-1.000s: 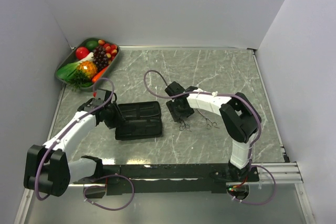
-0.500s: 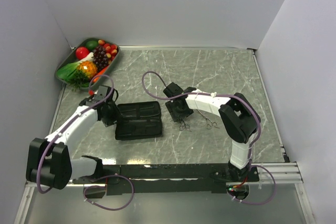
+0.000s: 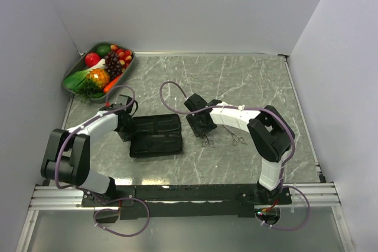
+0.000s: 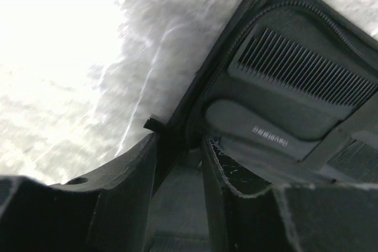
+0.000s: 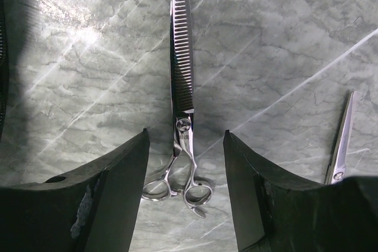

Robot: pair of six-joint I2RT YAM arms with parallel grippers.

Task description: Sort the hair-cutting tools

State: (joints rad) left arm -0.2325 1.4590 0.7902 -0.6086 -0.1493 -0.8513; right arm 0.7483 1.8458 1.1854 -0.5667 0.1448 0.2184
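In the right wrist view, silver thinning scissors (image 5: 182, 75) lie flat on the marble table, ring handles nearest the camera. My right gripper (image 5: 186, 135) hovers over them, open, one finger on each side and neither touching. A second pair of scissors (image 5: 341, 146) lies to the right; from above the two pairs are the left scissors (image 3: 207, 141) and the right scissors (image 3: 238, 140). The black pouch (image 3: 155, 135) lies opened flat. A black comb (image 4: 307, 69) sits in a pocket inside it. My left gripper (image 4: 179, 140) is closing on the pouch's left rim.
A metal tray (image 3: 72, 74) of plastic fruit stands at the back left corner. Grey walls close in the table (image 3: 248, 81) at the back and both sides. Purple cables loop off both arms.
The left arm's elbow has swung toward the back and its gripper has slid slightly up along the pouch's left edge. The right gripper's jaws have narrowed a little over the scissors.
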